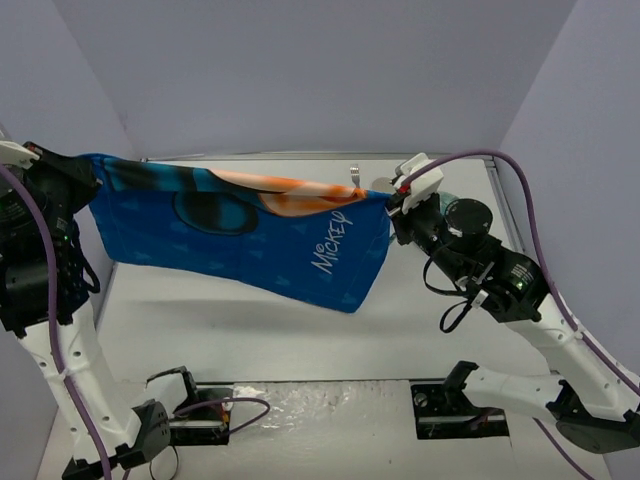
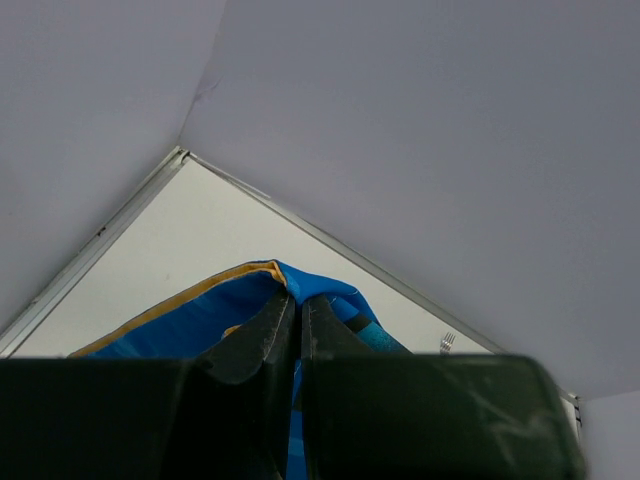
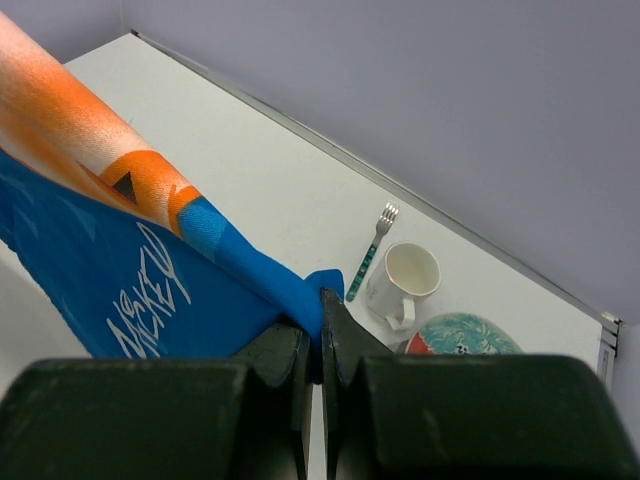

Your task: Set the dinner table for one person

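1. Left gripper (image 2: pixel 297 305) is pinching one upper corner of the placemat (image 1: pixel 250 235). Jaws are closed down to fabric thickness, with the orange-trimmed edge sticking out past the tips.
2. Right gripper (image 3: pixel 322 298) is doing the same on the opposite upper corner, with blue cloth clamped between the jaws and no visible gap.
3. The placemat is hanging in the air, stretched between the two grippers. Its long axis is running left-right across the workspace, held edge up top, and the free edge is draping toward the arm bases. The "Mickey" print is facing the top camera.
4. The dinner table (image 1: pixel 300 330) is lying directly below the cloth. The lower edge looks to be off the surface, but I can't confirm contact from these views.
5. The fork (image 3: pixel 370 255), mug (image 3: pixel 408 278) and plate (image 3: pixel 465 335) are sitting in the far right corner, just beyond the right gripper. The fork is nearest the held corner, lying roughly front-to-back.
6. My read: the spreading step is in progress and the task is early, with nothing laid yet.
7. Key relation: the target is straight down from both end effectors, and the right arm is nearer, though each owns one end of the long axis. The next move likely calls for both arms descending together and holding left-right tension, so the free edge is landing first and the mat is rolling flat.
8. Risk: the right corner could come down on the fork or nudge the mug. Uneven descent would be leaving a fold or skew.
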Robot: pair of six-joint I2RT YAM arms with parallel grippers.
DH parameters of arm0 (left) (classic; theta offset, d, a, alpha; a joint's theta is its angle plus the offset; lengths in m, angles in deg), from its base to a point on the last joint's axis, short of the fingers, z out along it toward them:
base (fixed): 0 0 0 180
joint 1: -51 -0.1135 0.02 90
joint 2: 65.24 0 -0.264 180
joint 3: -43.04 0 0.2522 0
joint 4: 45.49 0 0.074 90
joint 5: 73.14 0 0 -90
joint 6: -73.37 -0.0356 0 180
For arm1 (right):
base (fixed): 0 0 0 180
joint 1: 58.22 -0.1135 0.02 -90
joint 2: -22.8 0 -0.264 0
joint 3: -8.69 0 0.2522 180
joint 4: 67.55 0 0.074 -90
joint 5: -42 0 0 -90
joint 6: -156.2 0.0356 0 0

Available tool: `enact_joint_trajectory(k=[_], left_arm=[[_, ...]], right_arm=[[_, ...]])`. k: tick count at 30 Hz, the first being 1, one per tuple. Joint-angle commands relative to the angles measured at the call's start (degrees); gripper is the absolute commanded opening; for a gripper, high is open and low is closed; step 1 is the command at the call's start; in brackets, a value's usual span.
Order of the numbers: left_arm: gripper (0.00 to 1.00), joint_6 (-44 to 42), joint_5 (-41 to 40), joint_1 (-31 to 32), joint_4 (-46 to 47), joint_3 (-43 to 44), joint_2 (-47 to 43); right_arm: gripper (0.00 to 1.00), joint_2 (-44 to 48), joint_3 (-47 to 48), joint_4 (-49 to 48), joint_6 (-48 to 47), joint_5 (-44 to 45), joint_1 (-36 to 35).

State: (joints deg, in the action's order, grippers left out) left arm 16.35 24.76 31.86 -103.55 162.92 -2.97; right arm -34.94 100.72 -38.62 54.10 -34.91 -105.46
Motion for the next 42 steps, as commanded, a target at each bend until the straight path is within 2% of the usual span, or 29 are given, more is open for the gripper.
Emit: enact_joint_trajectory(k=[1, 7, 14, 19, 25, 34, 42], left_arm=[[0.00, 0.81, -7.12, -1.10, 5.54, -3.15, -2.50], [0.00, 0.51, -13.12, 0.73, 3.55, -10.55, -10.16], [0.00, -0.60, -14.44, 3.46, 0.08, -11.70, -14.33], [0.00, -3.66, -16.21, 5.48, -2.53, -9.87, -13.53], [0.00, -6.42, -17.37, 6.74, -0.51, -8.31, -8.96], [0.00, -6.88, -18.38, 6.66, 4.86, -8.52, -3.61], [0.00, -5.86, -16.53, 6.66, 4.36, -5.45, -2.40]], right_arm=[[0.00, 3.07, 1.80, 0.90, -0.48, 2.21, 1.01], [0.00, 6.91, 0.41, 4.25, 1.40, -1.74, 1.01], [0.00, 9.21, 0.97, 8.12, 2.81, -6.25, 1.03], [0.00, 8.12, 1.31, 8.44, 2.68, -7.75, 1.01], [0.00, 2.54, 2.51, 8.17, -0.92, -5.18, 1.01], [0.00, -2.73, 3.35, 3.66, -3.11, -2.79, 1.46], [0.00, -3.01, 5.50, 2.32, -2.93, -4.02, 1.80]])
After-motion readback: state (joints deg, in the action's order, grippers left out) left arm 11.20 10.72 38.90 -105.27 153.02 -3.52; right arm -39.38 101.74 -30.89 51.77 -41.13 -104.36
